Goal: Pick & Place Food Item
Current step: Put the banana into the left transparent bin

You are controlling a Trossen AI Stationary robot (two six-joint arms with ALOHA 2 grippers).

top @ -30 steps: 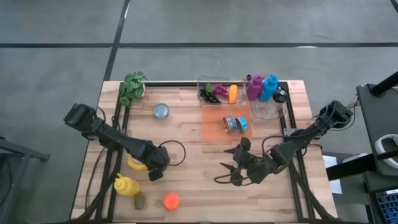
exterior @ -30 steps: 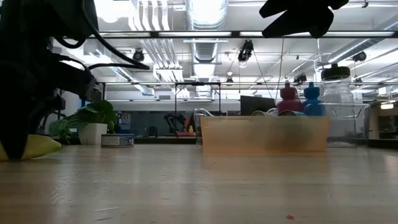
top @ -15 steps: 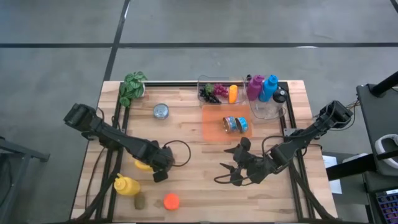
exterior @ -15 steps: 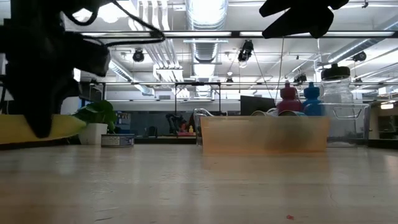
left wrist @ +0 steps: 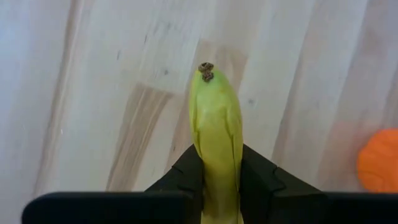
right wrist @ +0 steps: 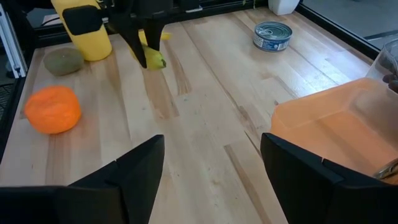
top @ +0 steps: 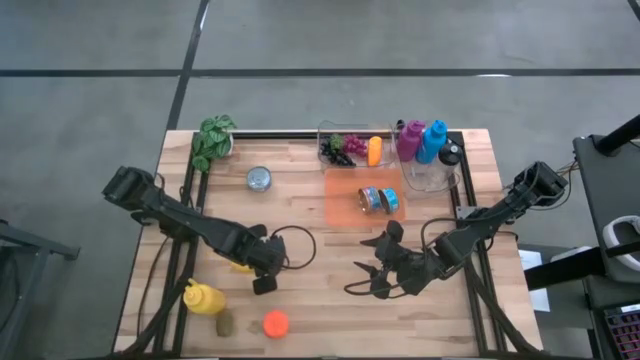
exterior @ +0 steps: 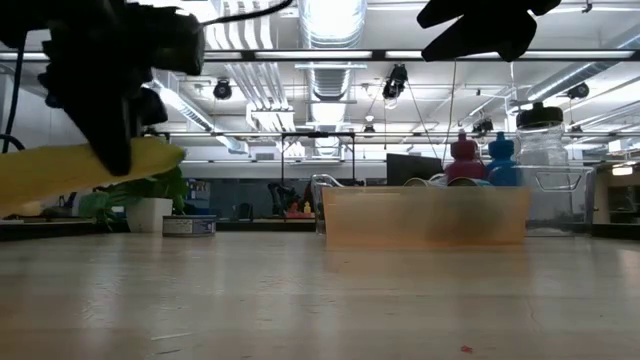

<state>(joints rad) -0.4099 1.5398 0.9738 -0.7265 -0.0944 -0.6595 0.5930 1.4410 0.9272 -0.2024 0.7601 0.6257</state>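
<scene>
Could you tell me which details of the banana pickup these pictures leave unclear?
- Banana: in the high view the left tool and arm cover most of it; the left wrist view's edge cuts off its rear end.
- Orange tray: the low view shows only its wall, so its contents are hidden there.
- Right tool: in the low view it is a dark shape cut off by the upper edge.
- Small brown item beside the mustard bottle: unclear in the high view, but the right wrist view shows it is a kiwi.

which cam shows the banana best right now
The left wrist view: the banana fills the middle of the picture, clamped between the left gripper's fingers, tip pointing away. The low view shows it side-on, lifted off the table. The high view shows only a yellow sliver; the right wrist view shows it small and distant.
</scene>
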